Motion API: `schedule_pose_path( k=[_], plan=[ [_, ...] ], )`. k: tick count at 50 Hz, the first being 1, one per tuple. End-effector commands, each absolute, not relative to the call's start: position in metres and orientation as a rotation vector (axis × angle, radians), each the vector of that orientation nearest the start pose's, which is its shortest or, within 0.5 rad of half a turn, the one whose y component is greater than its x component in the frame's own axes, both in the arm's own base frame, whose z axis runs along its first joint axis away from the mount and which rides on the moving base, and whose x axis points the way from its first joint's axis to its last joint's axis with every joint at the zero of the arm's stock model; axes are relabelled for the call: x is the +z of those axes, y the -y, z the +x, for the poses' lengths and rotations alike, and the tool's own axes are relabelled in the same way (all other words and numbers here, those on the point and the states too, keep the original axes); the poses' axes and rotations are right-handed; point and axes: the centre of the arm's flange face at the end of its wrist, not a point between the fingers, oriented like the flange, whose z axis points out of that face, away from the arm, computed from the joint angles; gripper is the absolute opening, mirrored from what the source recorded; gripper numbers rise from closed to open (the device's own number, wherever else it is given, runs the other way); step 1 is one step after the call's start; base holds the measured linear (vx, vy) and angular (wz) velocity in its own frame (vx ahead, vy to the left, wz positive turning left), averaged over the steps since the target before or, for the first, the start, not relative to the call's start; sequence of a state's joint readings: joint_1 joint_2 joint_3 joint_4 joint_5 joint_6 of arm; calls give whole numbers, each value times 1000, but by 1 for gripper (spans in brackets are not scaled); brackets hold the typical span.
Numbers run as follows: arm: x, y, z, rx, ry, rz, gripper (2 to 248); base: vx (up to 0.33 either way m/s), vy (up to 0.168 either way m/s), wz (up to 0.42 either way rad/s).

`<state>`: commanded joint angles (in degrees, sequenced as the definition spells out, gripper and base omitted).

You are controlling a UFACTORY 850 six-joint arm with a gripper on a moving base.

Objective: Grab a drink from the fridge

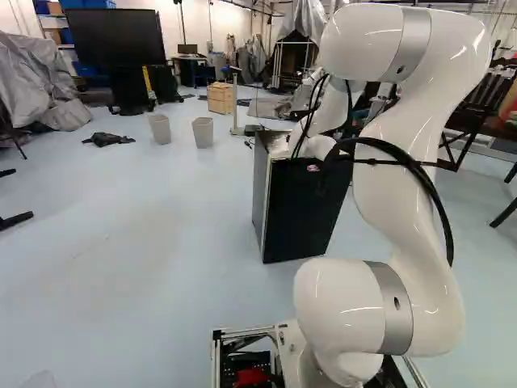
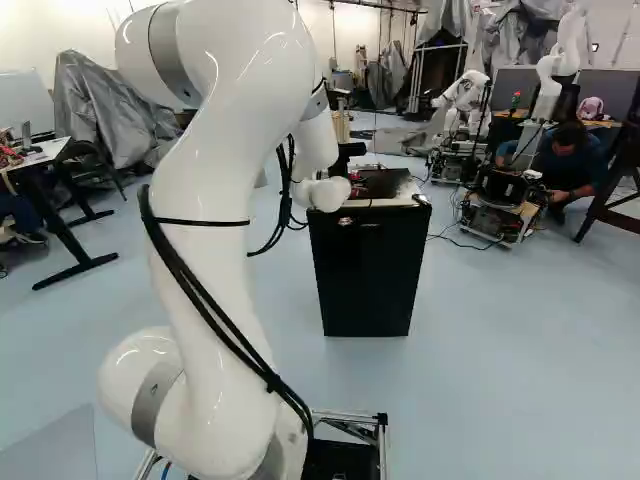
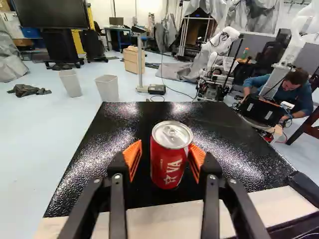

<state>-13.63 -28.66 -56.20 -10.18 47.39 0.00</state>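
Observation:
In the right base view my gripper (image 2: 350, 153) is partly hidden by the wrist, over the top of the black fridge (image 2: 368, 270). A red drink can (image 3: 167, 162) with a silver lid stands upright on the fridge's glossy black top (image 3: 114, 122). My gripper (image 3: 165, 158) has its orange pads on both sides of the can. A narrow gap shows between one pad and the can; the other pad overlaps its edge, and whether it touches cannot be told. The fingers are open. The fridge door's front is dark and shows no gap.
Beyond the fridge stand two grey bins (image 1: 203, 132), a wooden crate (image 1: 220, 97) and a pole on a base (image 3: 140, 64). A large screen (image 1: 113, 37) is farther back. Another robot (image 2: 465, 105) stands beyond the fridge, with a person crouching beside equipment. A desk (image 2: 45, 160) is off to one side.

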Motion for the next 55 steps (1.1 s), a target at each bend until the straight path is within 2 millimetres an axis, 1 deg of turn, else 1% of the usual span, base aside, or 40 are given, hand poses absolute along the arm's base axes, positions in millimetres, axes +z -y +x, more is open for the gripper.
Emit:
schedule_pose_path(
  k=[3,4,8,9,20,55],
  plan=[
    [374,131,589,-1967,-23,-2593,142,0,0,0],
    [374,131,589,-1967,-23,-2593,106,0,0,0],
    [374,131,589,-1967,-23,-2593,106,0,0,0],
    [374,131,589,-1967,-23,-2593,92,0,0,0],
    [378,131,588,-1977,-22,-2587,92,0,0,0],
    [418,130,586,-2066,-12,-2532,92,0,0,0]
  ],
)
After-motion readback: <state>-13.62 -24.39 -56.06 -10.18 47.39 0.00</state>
